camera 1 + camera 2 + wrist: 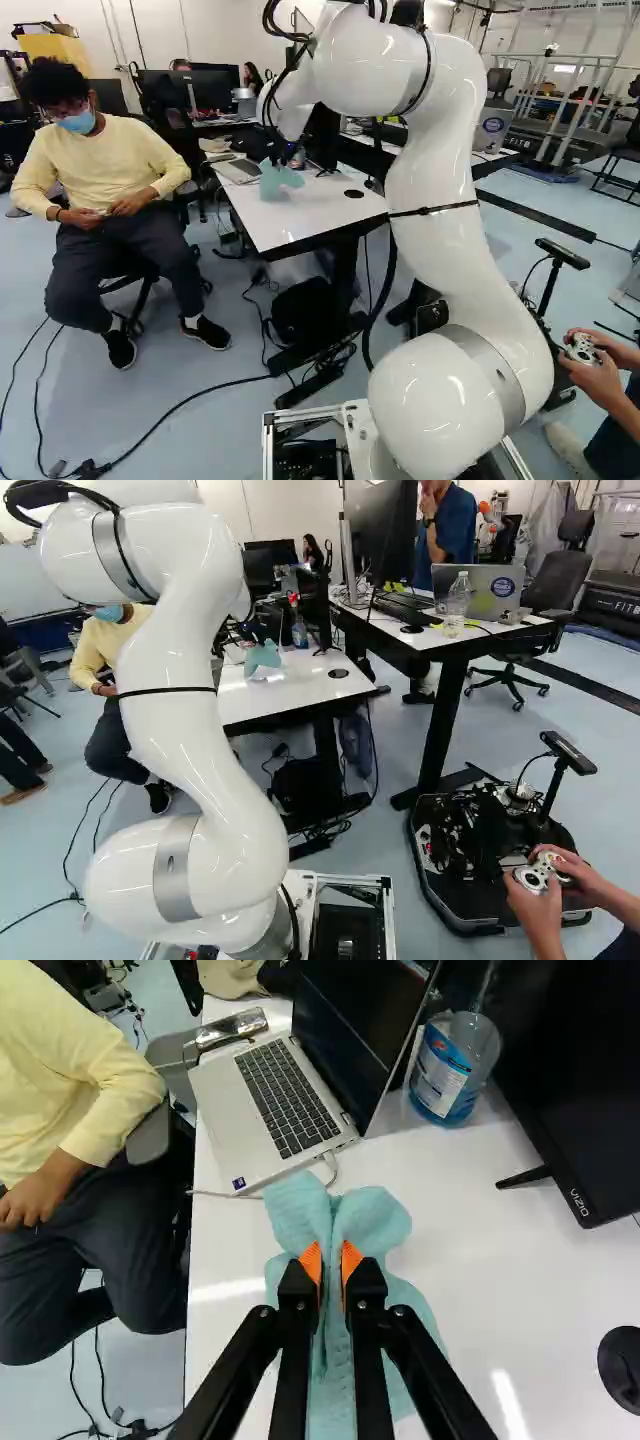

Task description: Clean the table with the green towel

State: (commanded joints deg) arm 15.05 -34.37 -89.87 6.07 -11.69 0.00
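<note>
My gripper [278, 161] is pinching the green towel [298, 1210] between its orange pads [311, 1262], folds bunching on both sides over the white table [490, 1290]; just ahead an open laptop [222, 1110] is sitting, a bottle [452, 1068] standing beside its screen

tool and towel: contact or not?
Touching. The wrist view shows it: the tool has its orange pads against a raised fold of the towel, one on each side, pinching it.
</note>
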